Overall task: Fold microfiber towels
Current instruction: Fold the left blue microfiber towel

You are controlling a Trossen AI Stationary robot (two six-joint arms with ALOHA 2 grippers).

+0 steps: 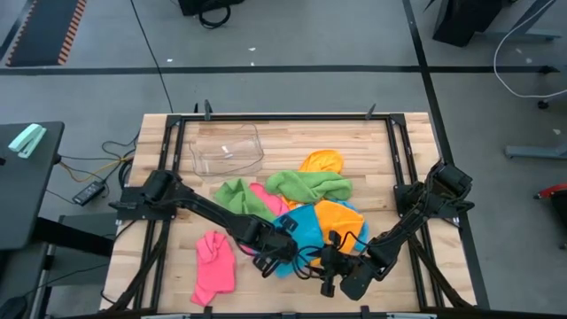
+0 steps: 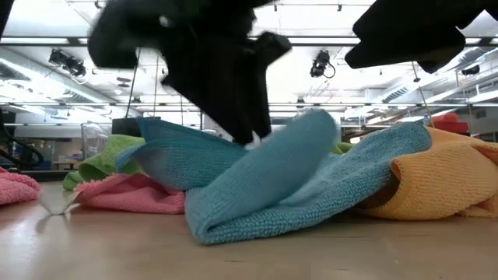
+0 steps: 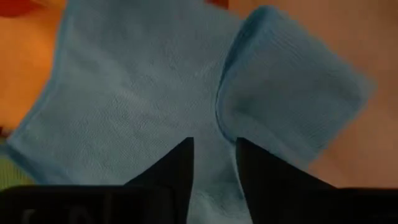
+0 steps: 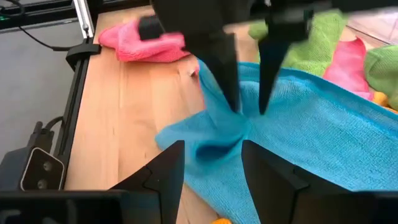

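The sky-blue microfiber towel (image 4: 323, 124) lies rumpled near the table's front edge, one corner rolled over, its long axis running across the wooden table (image 1: 390, 151). The left gripper (image 4: 247, 93) hangs over it, fingers parted and grasping nothing. The right gripper (image 4: 211, 168) waits alongside, released. Orange (image 1: 341, 217), green (image 1: 306, 184) and pink towels (image 1: 214, 266) crowd around.

One camera looks straight down on the whole table (image 1: 372, 168). One sits low on the tabletop, very near the blue towel (image 2: 272, 183), facing the far room. Both wrist cameras look close at that same blue towel.
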